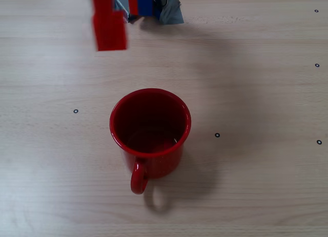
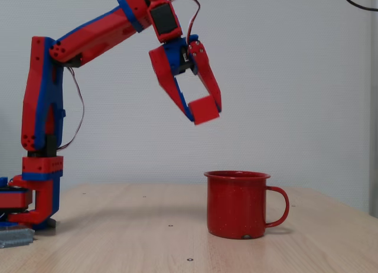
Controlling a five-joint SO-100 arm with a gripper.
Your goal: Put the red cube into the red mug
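The red-and-blue plastic robot arm (image 2: 88, 31) rises from its base at the left end of the light wooden table (image 2: 130, 237) and reaches rightward, with its two-finger gripper (image 2: 204, 110) pointing down and to the right, high above the surface. The fingers are closed on the small matte bright-red cube (image 2: 205, 109) – the cube sits clamped between the fingertips and is clear of the table.

The large glossy red enamel mug (image 2: 237, 205) stands upright on the table, below the gripper and slightly to its right in the side-on fixed view, with a wide gap of air between cube and rim. Its loop handle (image 2: 279, 207) points right in that view.

In the overhead fixed view the mug (image 1: 150, 132) is near the middle of the table (image 1: 256, 185) – its dark interior holds nothing that can be made out, and its handle (image 1: 138, 178) points toward the lower edge. A red block (image 1: 109, 20) appears at the upper left there, apart from the mug's rim; whether it is the cube or part of the gripper cannot be told.
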